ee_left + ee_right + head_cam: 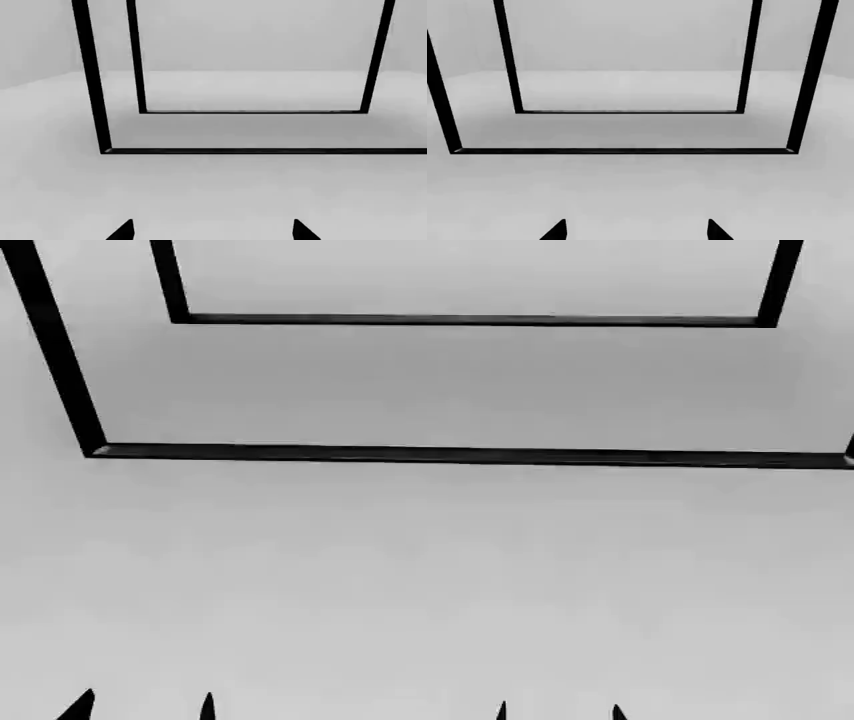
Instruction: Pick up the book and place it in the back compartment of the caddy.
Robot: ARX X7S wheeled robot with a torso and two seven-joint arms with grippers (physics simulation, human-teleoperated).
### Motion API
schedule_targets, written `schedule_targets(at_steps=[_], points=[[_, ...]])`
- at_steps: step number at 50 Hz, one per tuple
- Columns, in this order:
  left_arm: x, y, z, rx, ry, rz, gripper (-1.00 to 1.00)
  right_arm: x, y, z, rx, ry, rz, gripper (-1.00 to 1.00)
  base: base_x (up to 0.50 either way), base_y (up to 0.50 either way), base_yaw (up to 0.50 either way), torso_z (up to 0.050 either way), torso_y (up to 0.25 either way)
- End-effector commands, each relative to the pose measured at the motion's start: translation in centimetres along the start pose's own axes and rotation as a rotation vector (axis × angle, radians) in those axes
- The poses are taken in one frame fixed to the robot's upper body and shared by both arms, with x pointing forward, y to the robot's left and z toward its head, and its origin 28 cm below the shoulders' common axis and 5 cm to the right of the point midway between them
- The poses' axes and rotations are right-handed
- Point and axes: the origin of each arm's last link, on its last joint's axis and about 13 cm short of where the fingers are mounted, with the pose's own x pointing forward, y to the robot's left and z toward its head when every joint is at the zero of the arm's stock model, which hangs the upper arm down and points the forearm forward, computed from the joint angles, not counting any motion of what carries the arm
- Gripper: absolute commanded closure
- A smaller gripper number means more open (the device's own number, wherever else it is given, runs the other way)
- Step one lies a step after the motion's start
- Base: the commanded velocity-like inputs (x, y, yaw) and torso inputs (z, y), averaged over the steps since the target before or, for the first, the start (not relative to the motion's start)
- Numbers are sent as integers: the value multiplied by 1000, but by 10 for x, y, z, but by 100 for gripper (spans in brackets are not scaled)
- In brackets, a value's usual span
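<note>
Neither the book nor the caddy shows in any view. My left gripper [143, 710] appears only as two dark fingertips at the bottom edge of the head view, set apart with nothing between them. The right gripper [559, 712] looks the same, further right. In the left wrist view the left gripper [213, 231] stands open over bare grey floor. The right wrist view shows the right gripper [636, 231] open as well, holding nothing.
Ahead stand two thin black rectangular frames on a pale grey floor: a near frame [467, 454] and a far frame [467, 319]. Both wrist views show them too, the near frame [267, 150] [620, 150] and the far frame [253, 112] [627, 111]. Grey walls lie behind.
</note>
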Motion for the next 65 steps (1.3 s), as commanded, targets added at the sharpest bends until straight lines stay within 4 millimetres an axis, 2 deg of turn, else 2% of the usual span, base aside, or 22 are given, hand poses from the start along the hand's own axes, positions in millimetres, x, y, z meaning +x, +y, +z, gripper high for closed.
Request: schedule_targets(at_steps=[1, 15, 17, 22, 24, 25, 27, 31, 36, 46, 52, 60, 65], points=[[0, 0, 0, 0, 0, 0, -100, 0, -2, 0, 0, 0, -13, -100, 0, 0, -3, 0, 0], [1, 2, -1, -1, -1, 29, -100, 2, -2, 0, 40, 2, -4, -100, 0, 0, 0, 0, 0], [-1, 4, -2, -46, -29, 55, -100, 1, -1, 0, 42, 1, -3, -100, 0, 0, 0, 0, 0], [-1, 4, -2, -20, -33, 29, -100, 1, -2, 0, 46, 0, -5, -100, 0, 0, 0, 0, 0], [-5, 5, 0, -63, -85, 21, -100, 1, -2, 0, 47, 0, -5, -100, 0, 0, 0, 0, 0], [-4, 5, 0, -19, -46, 24, -100, 2, -2, 0, 46, 0, -5, -100, 0, 0, 0, 50, 0], [-3, 4, 3, -52, -42, -4, -100, 2, -3, 2, 37, 0, -8, -100, 0, 0, 0, 50, 0], [2, 4, 13, -28, -69, -13, -100, 3, -4, 17, 5, -16, 1, -100, 0, 0, 0, 50, 0], [12, 2, 34, 3, -110, -22, -100, 7, -7, 46, -31, -67, -9, -100, 0, 0, 0, 50, 0], [28, 3, 75, -35, -169, -31, -100, 14, -14, 98, -65, -166, -21, -100, 0, 0, 0, 50, 0], [41, 7, 101, -48, -209, -13, -100, 17, -19, 118, -61, -217, -36, -100, 0, 0, 0, 50, 0], [51, 14, 124, -40, -253, -11, -100, 15, -26, 148, -71, -288, -70, -100, 0, 0, 0, 50, 0], [52, 18, 129, -14, -275, 8, -100, 16, -32, 152, -86, -299, -88, -100, 0, 0, 0, 50, 0]])
